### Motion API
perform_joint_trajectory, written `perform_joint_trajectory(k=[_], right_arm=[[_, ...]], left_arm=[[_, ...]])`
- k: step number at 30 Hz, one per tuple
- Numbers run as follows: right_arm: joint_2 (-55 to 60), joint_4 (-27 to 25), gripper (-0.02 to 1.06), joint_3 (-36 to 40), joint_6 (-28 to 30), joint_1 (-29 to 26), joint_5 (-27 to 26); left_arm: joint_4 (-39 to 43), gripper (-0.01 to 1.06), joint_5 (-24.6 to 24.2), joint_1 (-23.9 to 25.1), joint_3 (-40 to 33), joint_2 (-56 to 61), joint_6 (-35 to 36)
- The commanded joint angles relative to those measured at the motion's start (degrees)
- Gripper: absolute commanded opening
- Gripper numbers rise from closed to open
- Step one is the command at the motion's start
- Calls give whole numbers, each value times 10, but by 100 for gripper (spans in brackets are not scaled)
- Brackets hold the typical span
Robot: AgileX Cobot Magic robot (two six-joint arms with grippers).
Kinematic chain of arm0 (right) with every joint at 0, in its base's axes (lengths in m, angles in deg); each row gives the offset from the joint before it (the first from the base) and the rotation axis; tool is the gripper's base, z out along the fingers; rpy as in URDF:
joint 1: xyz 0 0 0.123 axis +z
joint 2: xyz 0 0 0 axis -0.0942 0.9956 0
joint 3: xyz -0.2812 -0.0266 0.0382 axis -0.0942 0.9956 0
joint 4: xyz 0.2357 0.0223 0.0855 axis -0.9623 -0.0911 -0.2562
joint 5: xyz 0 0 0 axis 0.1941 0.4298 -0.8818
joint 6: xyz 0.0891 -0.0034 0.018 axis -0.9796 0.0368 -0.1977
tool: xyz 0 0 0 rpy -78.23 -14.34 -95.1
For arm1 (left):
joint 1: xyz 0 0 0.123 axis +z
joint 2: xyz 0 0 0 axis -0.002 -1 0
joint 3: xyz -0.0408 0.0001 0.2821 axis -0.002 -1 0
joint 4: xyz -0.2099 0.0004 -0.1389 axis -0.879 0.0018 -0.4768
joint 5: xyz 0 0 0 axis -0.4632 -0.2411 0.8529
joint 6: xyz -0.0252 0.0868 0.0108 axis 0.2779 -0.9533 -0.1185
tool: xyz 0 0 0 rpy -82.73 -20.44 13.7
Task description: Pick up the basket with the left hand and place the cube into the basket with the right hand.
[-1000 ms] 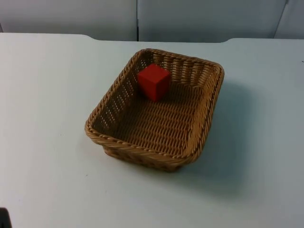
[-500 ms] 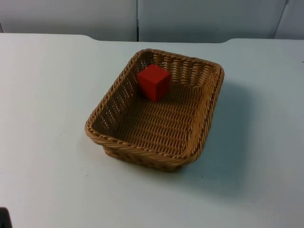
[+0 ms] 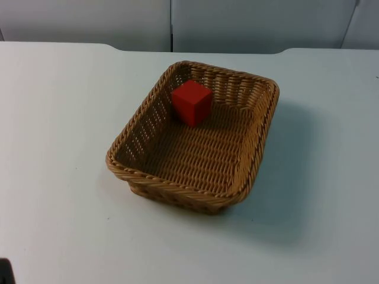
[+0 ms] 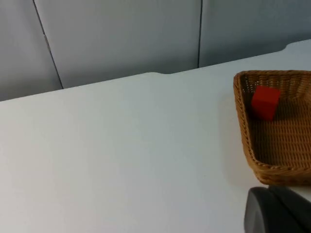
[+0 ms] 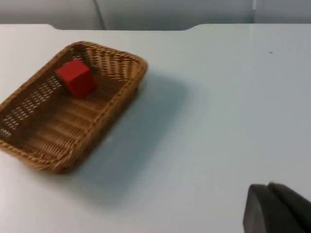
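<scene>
A tan wicker basket [image 3: 177, 188] stands on the white table, near its middle. A red cube [image 3: 191, 102] lies inside it, against the far wall of the basket. The left wrist view takes in the basket [image 4: 241, 111] with the cube [image 4: 265, 102] from off to its left, and my left gripper [image 4: 279, 211] hangs well back from it. From the right side, the basket [image 5: 114, 104] and cube [image 5: 75, 77] lie far ahead of my right gripper [image 5: 277, 208]. Neither gripper touches anything; both arms wait away from the basket.
The white table [image 3: 59, 118] spreads wide on all sides of the basket. A grey partition wall [image 3: 237, 23] closes off the far edge. The dark tip of my left gripper shows at the table's near left corner.
</scene>
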Motion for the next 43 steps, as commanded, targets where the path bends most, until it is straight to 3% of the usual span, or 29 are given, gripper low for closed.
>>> perform_joint_trajectory(k=[1, 10, 18, 28, 31, 36, 43], right_arm=[[-21, -35, 0, 11, 39, 2, -13], [-65, -105, 0, 54, 112, 2, 4], [-65, -108, 0, 55, 119, 2, 5], [-65, -108, 0, 55, 118, -3, 5], [-65, -108, 0, 55, 118, -38, 5], [-65, -108, 0, 55, 118, -194, 5], [-65, -108, 0, 55, 118, -265, 5]], left_arm=[[-15, 0, -3, -1, -12, 20, 5], [-11, 0, -23, -1, -58, 57, -1], [-6, 0, -42, -1, -58, 57, -5], [-21, 0, -24, -1, -95, 57, -10], [-21, 0, -24, -1, -95, 57, -10], [-21, 0, -24, -1, -95, 57, -10], [-21, 0, -24, -1, -95, 57, -10]])
